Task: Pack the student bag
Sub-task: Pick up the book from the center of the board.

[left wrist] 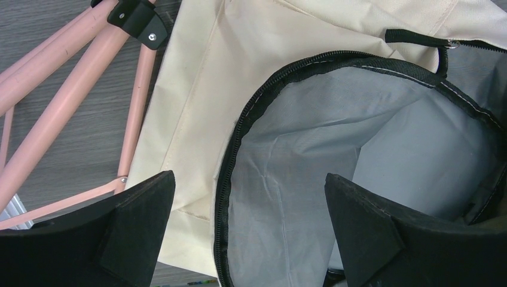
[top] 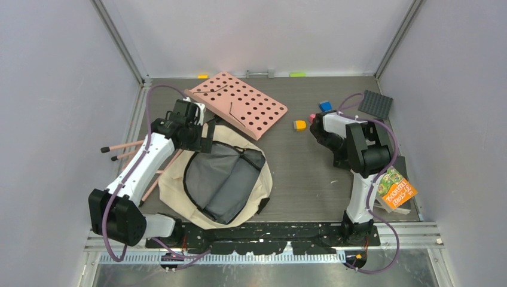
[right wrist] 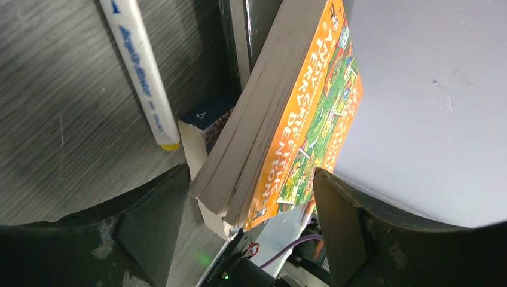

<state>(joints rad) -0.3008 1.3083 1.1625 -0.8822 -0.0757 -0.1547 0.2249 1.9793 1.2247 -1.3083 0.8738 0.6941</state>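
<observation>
Grey table [top: 311, 173], lower right: my right tool [right wrist: 248, 179], spread, straddles the leaning book [right wrist: 305, 101]. A skewed pinch could topple it; left tool [left wrist: 248, 179] spread over student bag [left wrist: 197, 89].

Matt cream cloth student bag [top: 173, 186], smooth grey lining [left wrist: 299, 179]; glossy-covered paper book [right wrist: 311, 119] on wood-grain table [top: 311, 173]

Front-left on the table [top: 311, 173]: the student bag [top: 221, 179], lying flat, mouth open upward. Just behind it, the perforated board [top: 239, 104], tilted on its stand. Stand legs [top: 122, 146] sticking out along the bag's left side. Right of the board, a block [top: 299, 125]; another block [top: 325, 106] behind and right of that. Back-right corner, a studded plate [top: 375, 103]. Right edge, near the front, a book [top: 396, 190], tilted, with a pen [right wrist: 140, 78] just beside it.
</observation>
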